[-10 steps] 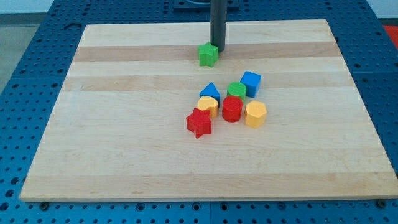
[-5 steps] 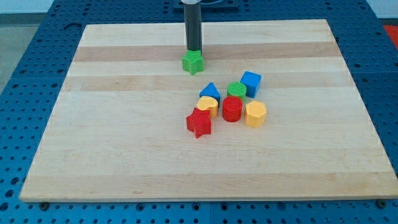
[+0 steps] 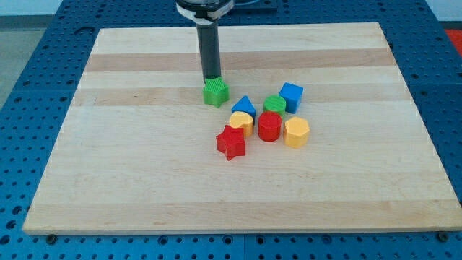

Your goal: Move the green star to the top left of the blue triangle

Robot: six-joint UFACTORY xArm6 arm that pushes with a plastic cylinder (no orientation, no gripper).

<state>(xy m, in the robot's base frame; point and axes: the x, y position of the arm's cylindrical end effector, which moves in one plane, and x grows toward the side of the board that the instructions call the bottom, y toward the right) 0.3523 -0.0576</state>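
Note:
The green star (image 3: 215, 93) lies on the wooden board (image 3: 130, 144), just left of and slightly above the blue triangle (image 3: 244, 106), with a small gap between them. My tip (image 3: 211, 78) is at the star's top edge, touching it from the view's top. The dark rod rises straight up from there to the view's top.
A tight cluster sits right of the star: a green cylinder (image 3: 274, 105), a blue cube (image 3: 291, 96), a yellow block (image 3: 241, 123) below the triangle, a red cylinder (image 3: 269, 127), a yellow hexagon (image 3: 297, 133) and a red star (image 3: 231, 142).
My tip and the green star have moved down and to the left, from near the board's top towards the blue triangle. The cluster has not moved.

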